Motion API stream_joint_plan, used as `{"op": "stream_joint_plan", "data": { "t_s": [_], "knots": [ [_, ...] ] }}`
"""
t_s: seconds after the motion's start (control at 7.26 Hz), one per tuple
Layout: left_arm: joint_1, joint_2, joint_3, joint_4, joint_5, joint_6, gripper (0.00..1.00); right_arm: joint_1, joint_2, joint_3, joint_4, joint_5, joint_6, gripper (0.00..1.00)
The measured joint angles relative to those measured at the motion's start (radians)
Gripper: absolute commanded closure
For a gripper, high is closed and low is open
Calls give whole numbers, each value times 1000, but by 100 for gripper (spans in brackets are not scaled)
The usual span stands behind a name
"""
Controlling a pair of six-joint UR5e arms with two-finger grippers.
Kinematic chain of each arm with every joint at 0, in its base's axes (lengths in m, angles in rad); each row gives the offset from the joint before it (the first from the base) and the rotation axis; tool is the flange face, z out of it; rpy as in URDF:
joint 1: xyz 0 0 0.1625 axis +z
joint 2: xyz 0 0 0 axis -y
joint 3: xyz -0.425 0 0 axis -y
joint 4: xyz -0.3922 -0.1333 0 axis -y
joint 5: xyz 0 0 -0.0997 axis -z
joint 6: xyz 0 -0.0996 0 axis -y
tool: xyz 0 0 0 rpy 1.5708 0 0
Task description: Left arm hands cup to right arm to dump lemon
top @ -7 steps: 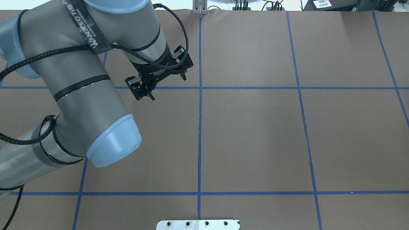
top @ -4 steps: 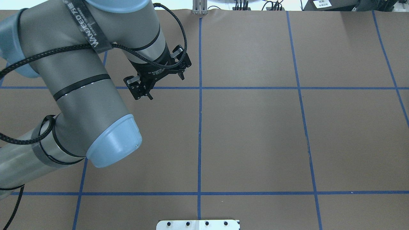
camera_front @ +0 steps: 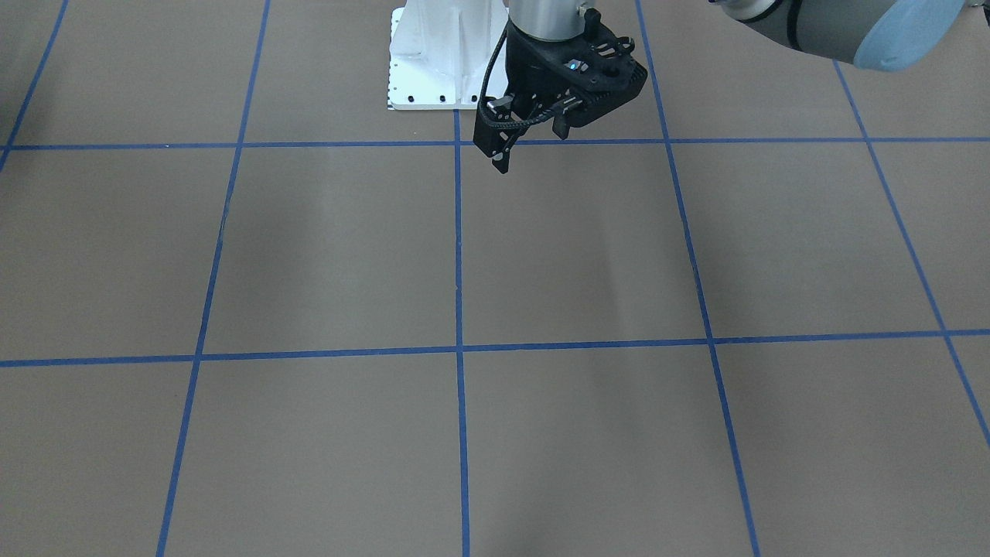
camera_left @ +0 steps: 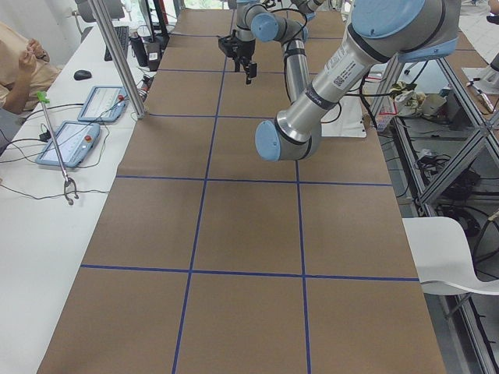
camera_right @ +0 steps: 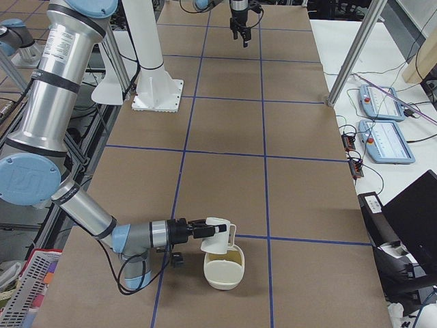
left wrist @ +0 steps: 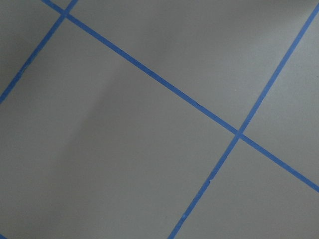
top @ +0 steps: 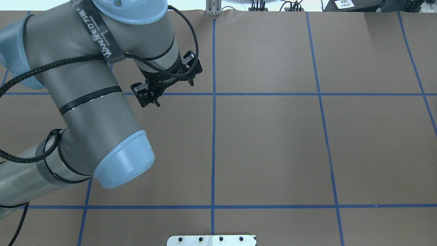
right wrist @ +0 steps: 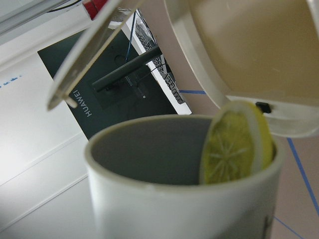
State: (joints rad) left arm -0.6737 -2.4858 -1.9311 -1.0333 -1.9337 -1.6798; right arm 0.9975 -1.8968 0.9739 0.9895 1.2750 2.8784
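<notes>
- Cup [camera_right: 218, 234] sits at the tip of the right arm [camera_right: 82, 205], off the bench [camera_right: 225, 137]. It is tipped over so its mouth faces the cream bowl [camera_right: 223, 277] just below and beside it.
- Cup's long axis leans toward the bowl, not upright. The exact tilt is too small to read in the side view.
- Lemon [right wrist: 237, 144] is a slice standing on edge inside the cup. It rests against the rim on the side nearest the bowl's lip and is not yet out.
- In the right wrist view the bowl lies just past the cup mouth. Can't tell whether rim and bowl are touching or a hair apart.
- Judgement: the dump turns on that gap. The slice is already on the bowl side, so tipping further the same way should slide it over the rim into the bowl. It may also stick to the wall.
- Right jaws carry the cup at their end, stopped by it, but only the side view shows them, so can't tell how wide they are set.
- Left arm [top: 92, 102] is at the far end of the bench, well apart from the cup. Left jaws are spread wide with nothing between them, above the blue tape [top: 213, 136].
- Right arm is far nearer the cup. Handover looks done and the dump is the step in hand.
</notes>
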Motion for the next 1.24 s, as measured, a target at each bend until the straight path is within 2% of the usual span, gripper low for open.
{"op": "stream_joint_plan", "data": {
  "t_s": [0.83, 1.24],
  "knots": [
    [7, -17, -2, 27, 19, 0, 0, 134, 14, 5, -1, 123, 245, 80],
    [10, -22, -1, 31, 28, 0, 0, 165, 54, 29, -41, 189, 215, 71]
  ]
}}
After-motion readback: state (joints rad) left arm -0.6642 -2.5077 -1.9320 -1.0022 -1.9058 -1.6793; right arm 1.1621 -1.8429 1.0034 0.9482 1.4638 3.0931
